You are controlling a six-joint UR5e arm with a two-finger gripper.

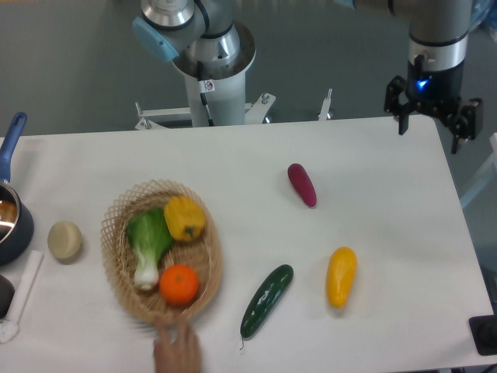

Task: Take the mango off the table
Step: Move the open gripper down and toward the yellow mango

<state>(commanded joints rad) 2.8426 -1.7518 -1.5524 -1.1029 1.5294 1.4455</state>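
Observation:
The mango [341,276] is a smooth yellow oval shading to orange at its lower end, lying on the white table [388,202] at the front right. My gripper [429,134] hangs open above the table's far right corner, well behind the mango, with nothing between its fingers.
A dark green cucumber [266,300] lies left of the mango and a purple eggplant [302,184] sits mid-table. A wicker basket [124,233] holds bok choy, a yellow pepper and an orange. A human hand [177,351] touches the basket's front. A pot [12,217] and a beige ball [64,240] sit far left.

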